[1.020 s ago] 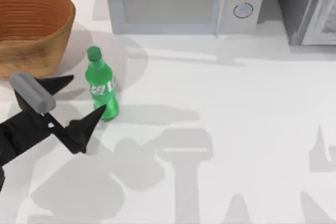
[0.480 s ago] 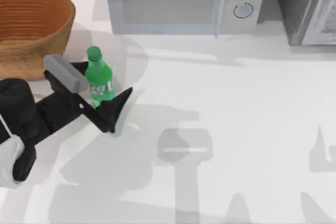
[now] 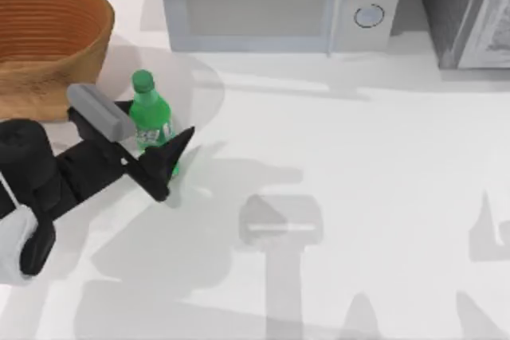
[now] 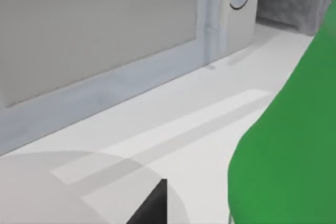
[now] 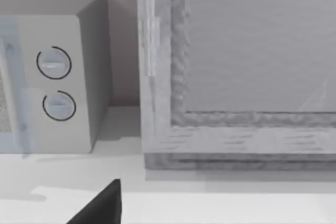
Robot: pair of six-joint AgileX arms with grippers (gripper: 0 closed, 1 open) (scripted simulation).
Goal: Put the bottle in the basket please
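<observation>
The left gripper (image 3: 151, 142) has its fingers spread around the upright bottle (image 3: 149, 115); pinch squarely mid-body before lifting toward the basket (image 3: 56, 37).

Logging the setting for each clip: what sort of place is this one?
Probably a kitchen counter, rendered in simulation. A microwave with two dials stands at the back of the white counter, a wicker basket sits at the left, and a green bottle stands between the left hand's fingers.
</observation>
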